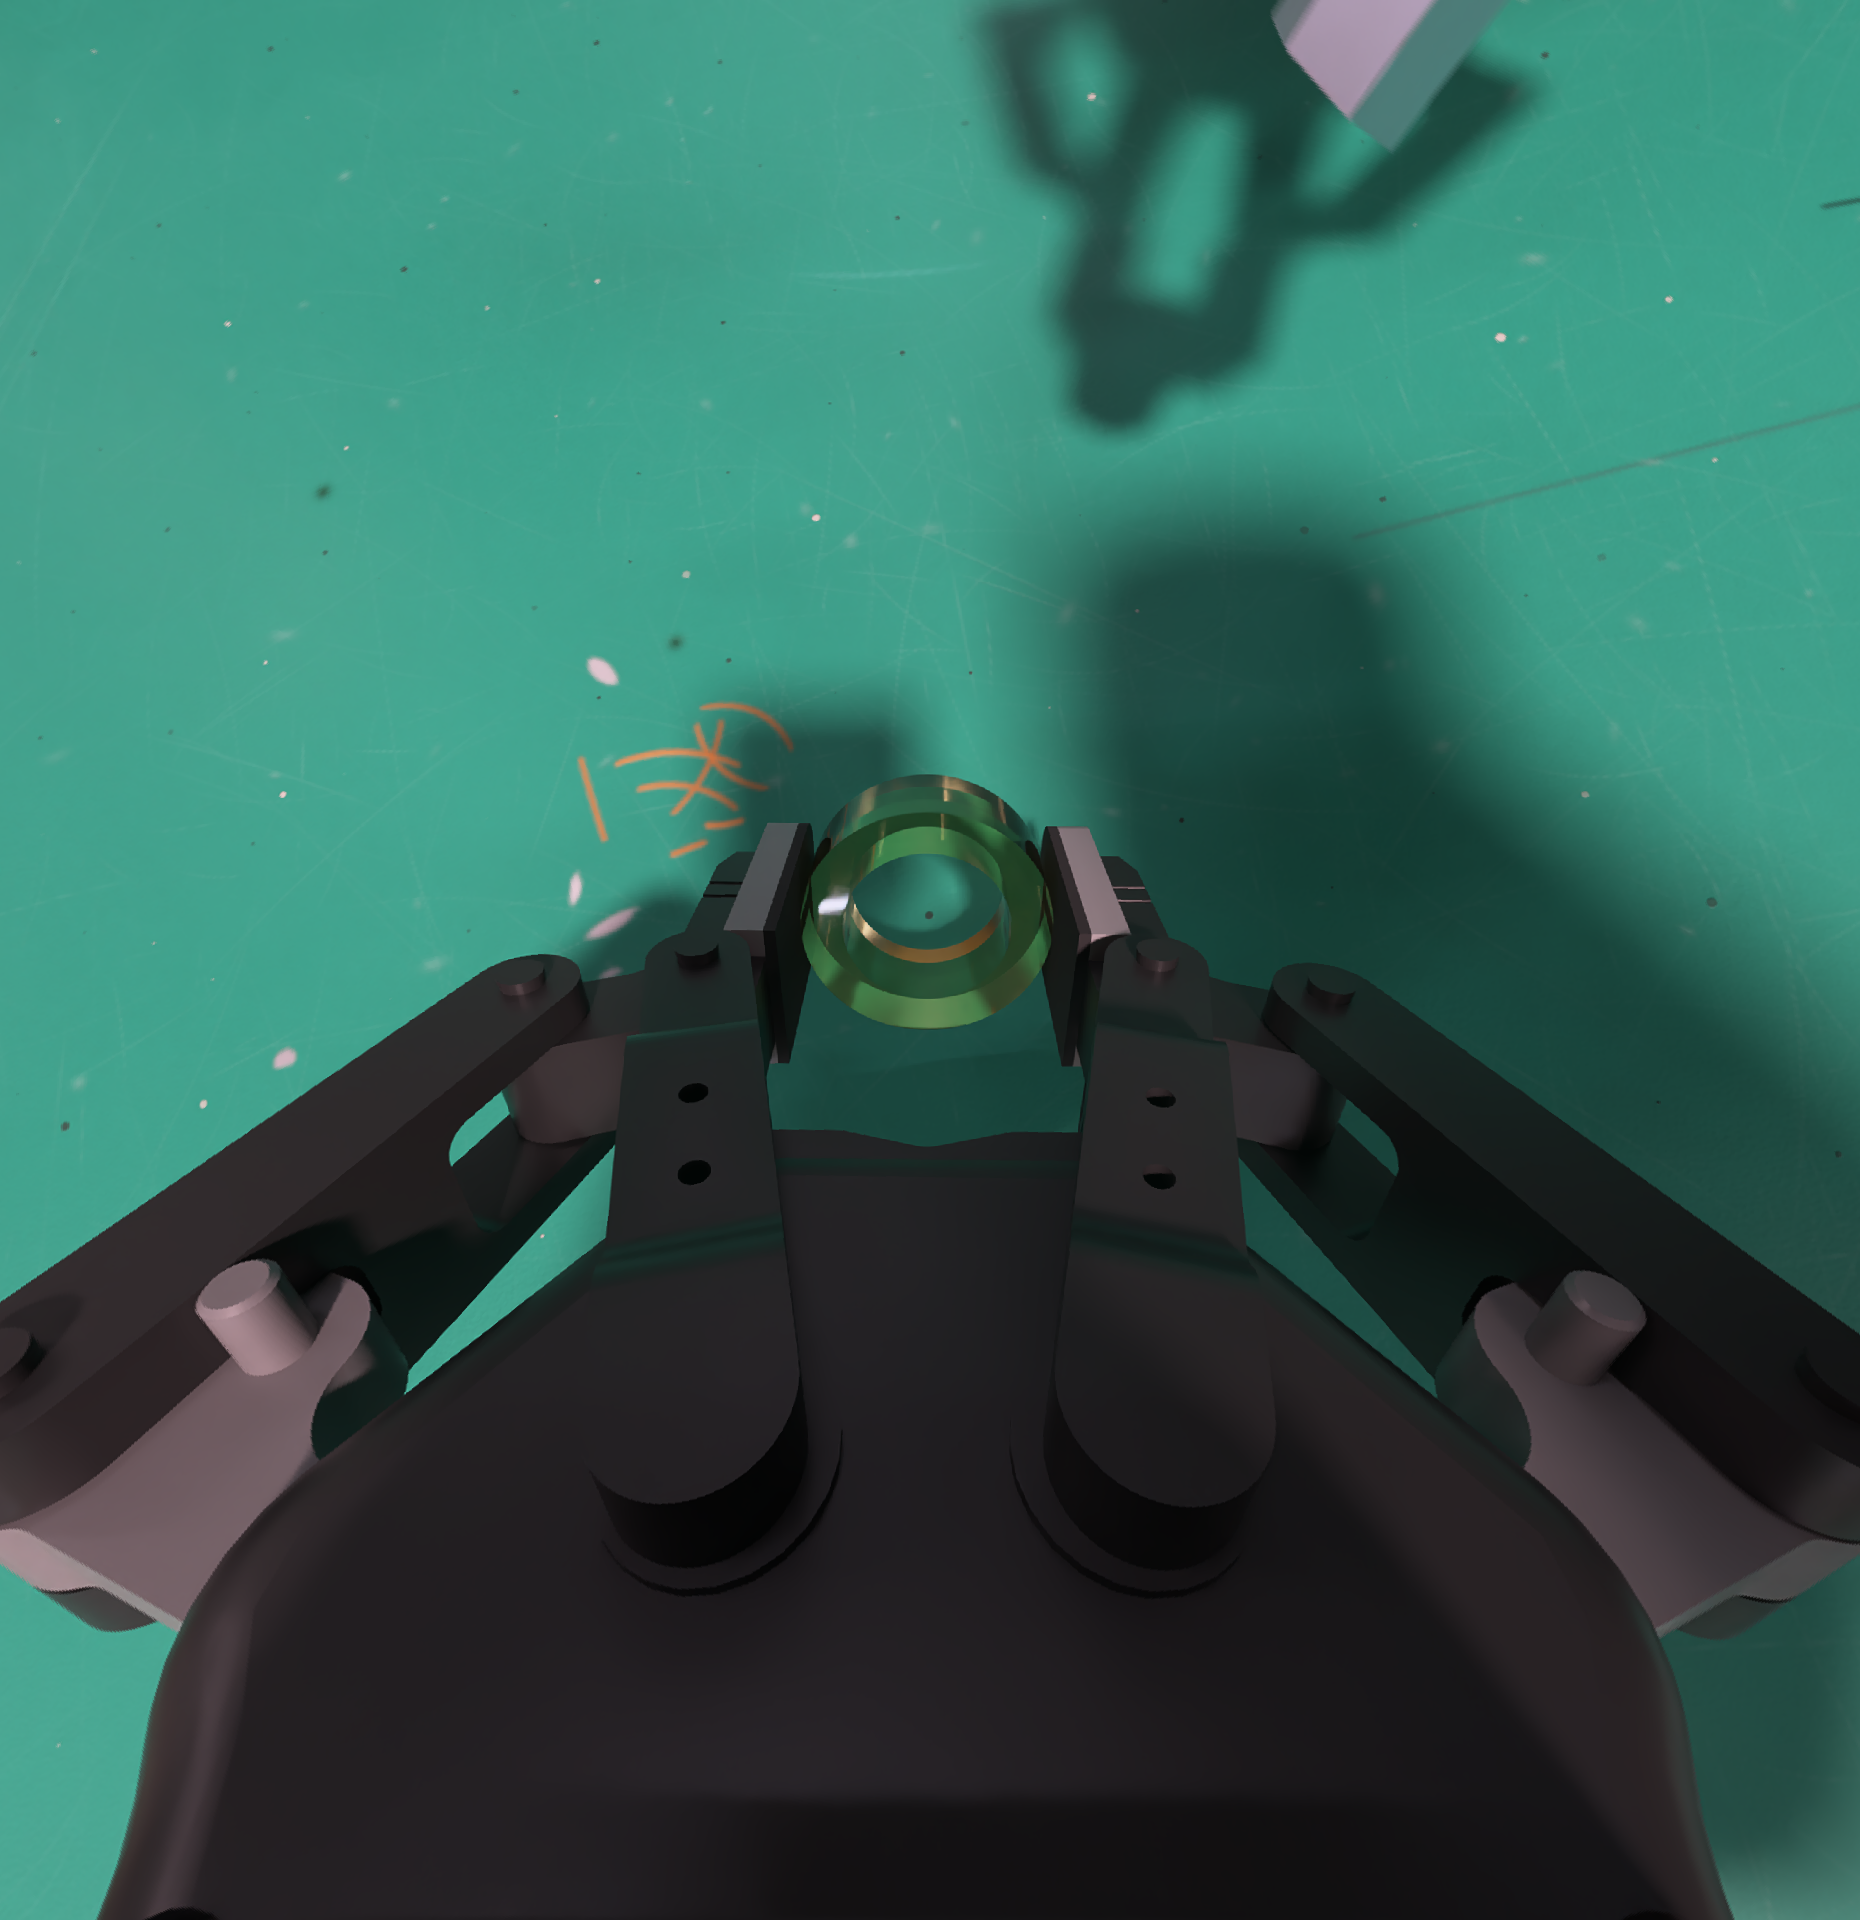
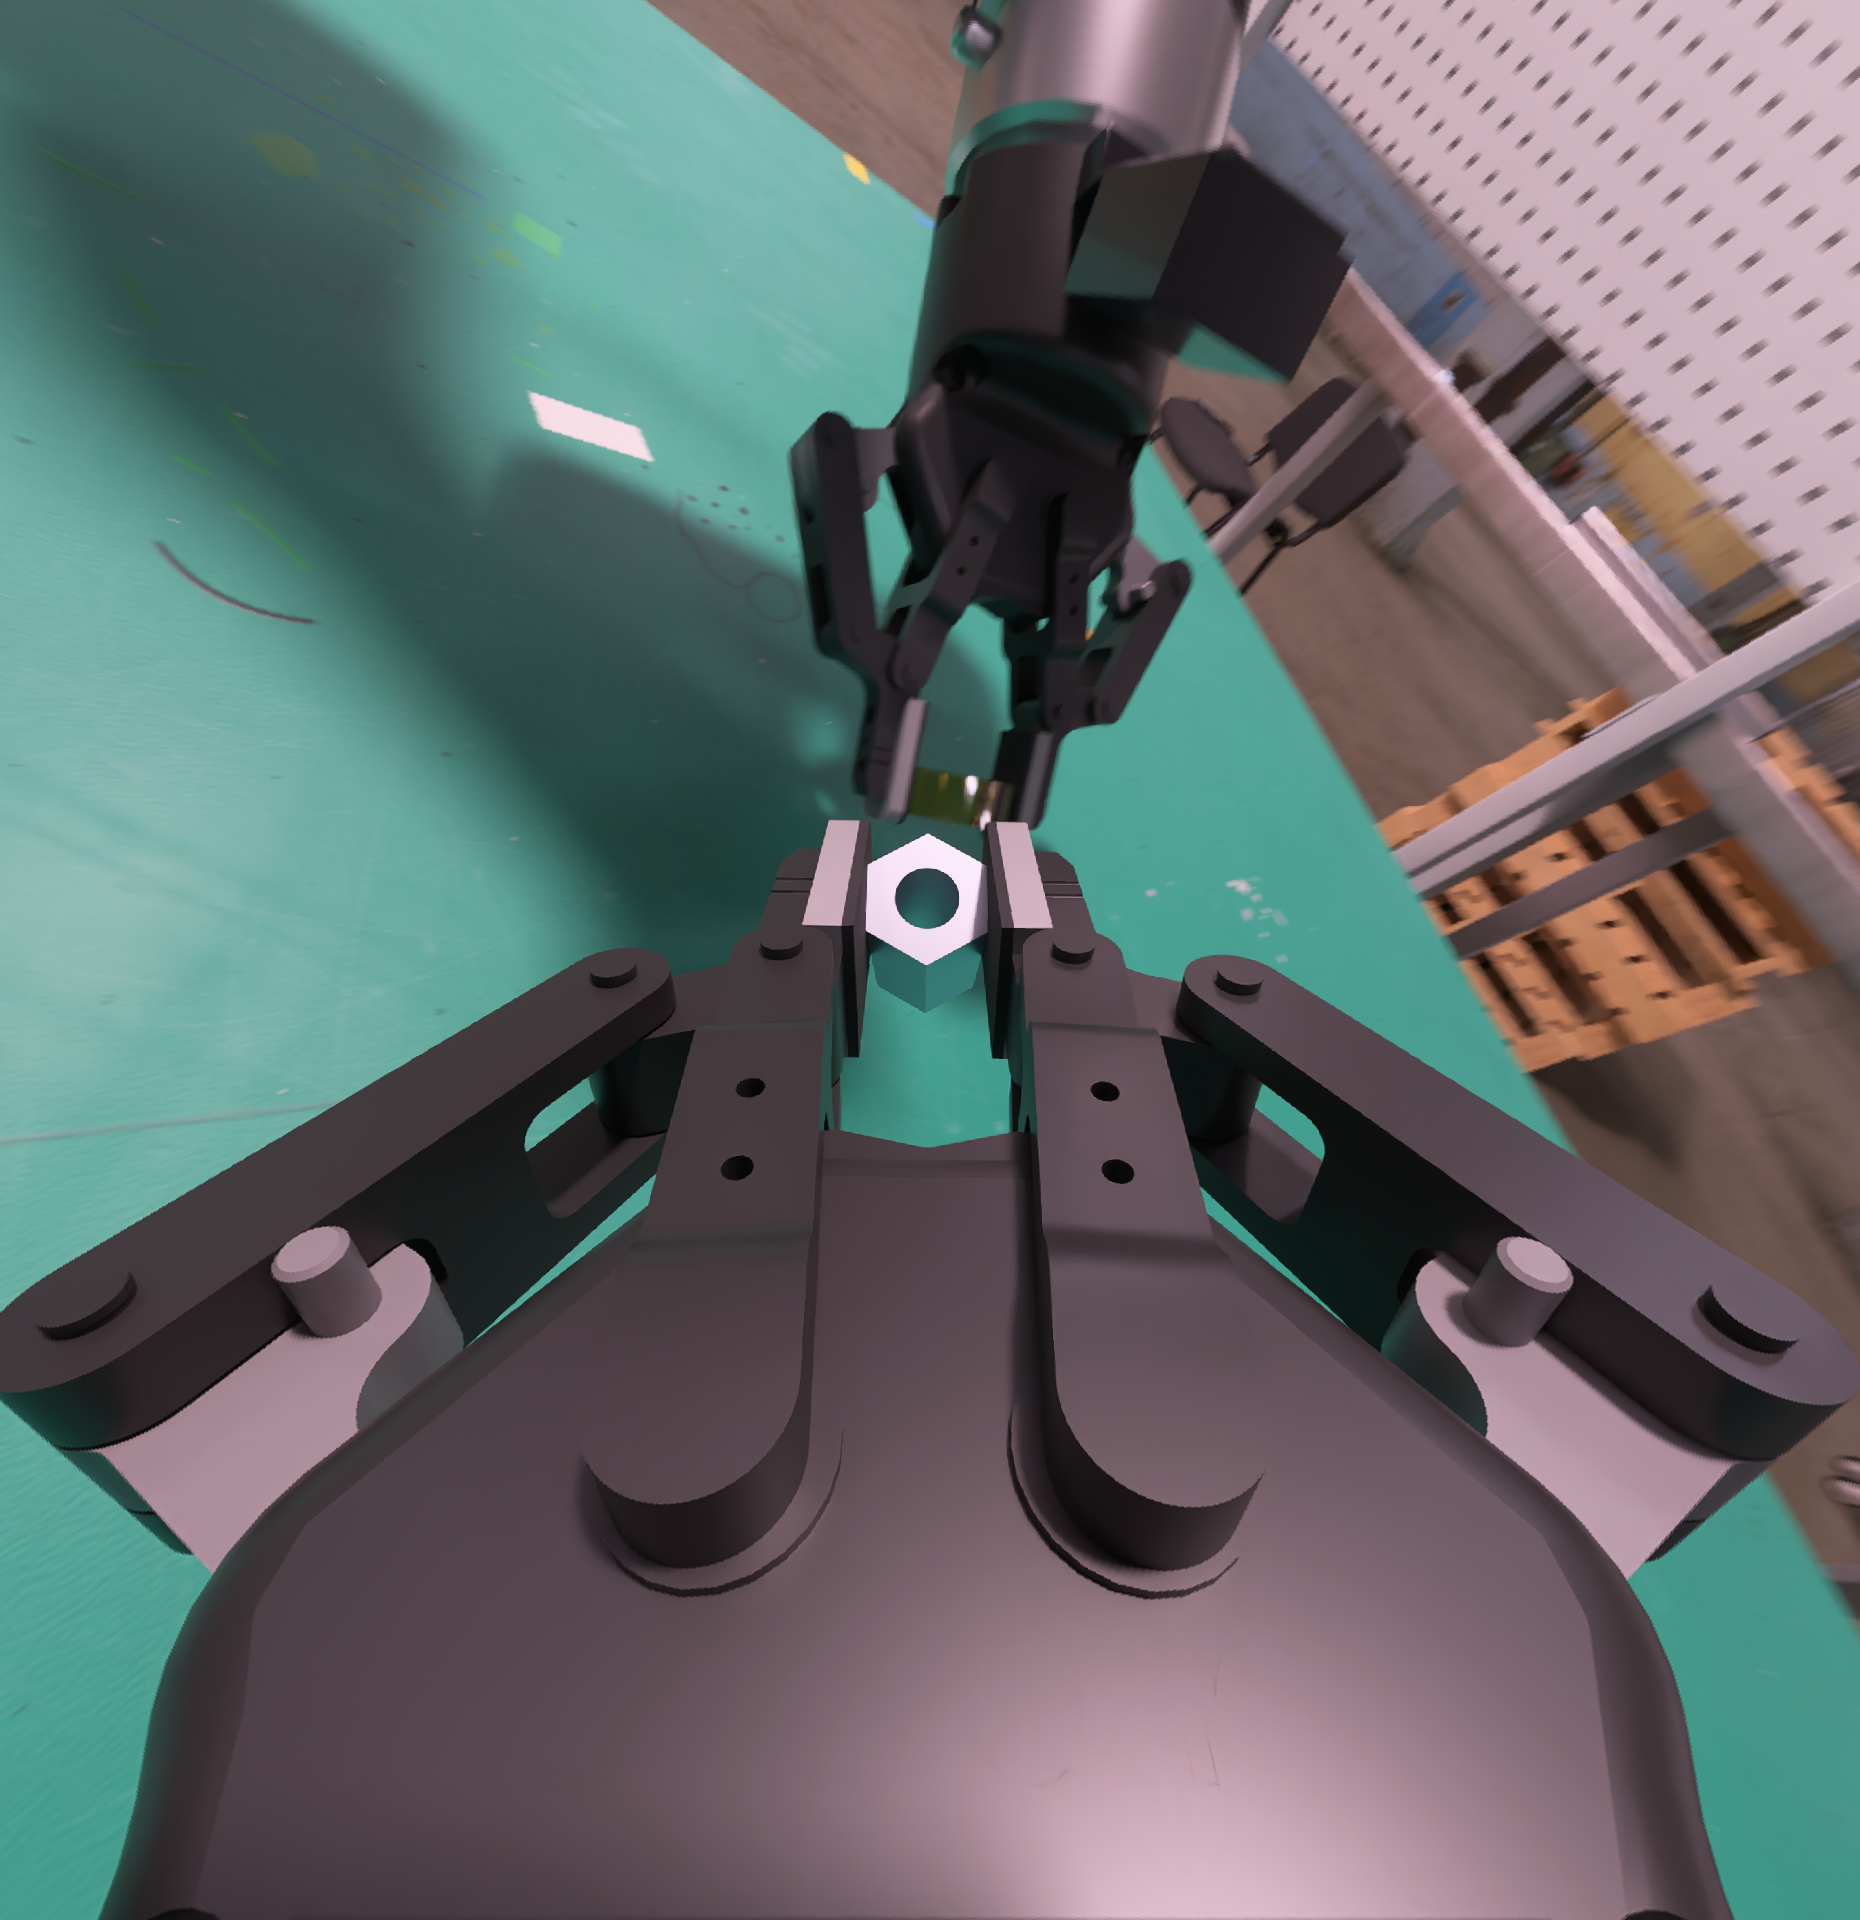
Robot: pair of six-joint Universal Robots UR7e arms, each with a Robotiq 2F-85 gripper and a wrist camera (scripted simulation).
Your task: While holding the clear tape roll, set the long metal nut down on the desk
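My left gripper (image 1: 924,904) is shut on the clear tape roll (image 1: 924,982), a greenish see-through ring held above the green desk (image 1: 386,416). The same gripper shows farther off in the right wrist view (image 2: 952,795), with the tape roll (image 2: 947,792) between its pads. My right gripper (image 2: 926,894) is shut on the long metal nut (image 2: 924,902), a pale hexagonal piece with a round hole, held above the desk (image 2: 282,831). In the left wrist view the nut's end (image 1: 1367,62) shows at the top edge, above its shadow.
Orange scribbles (image 1: 687,774) and pale flecks mark the desk near the tape roll. A white patch (image 2: 588,424) lies on the desk farther off. The desk's edge (image 2: 1321,727) runs diagonally on the right, with a wooden pallet (image 2: 1591,883), metal frame and pegboard (image 2: 1632,208) beyond.
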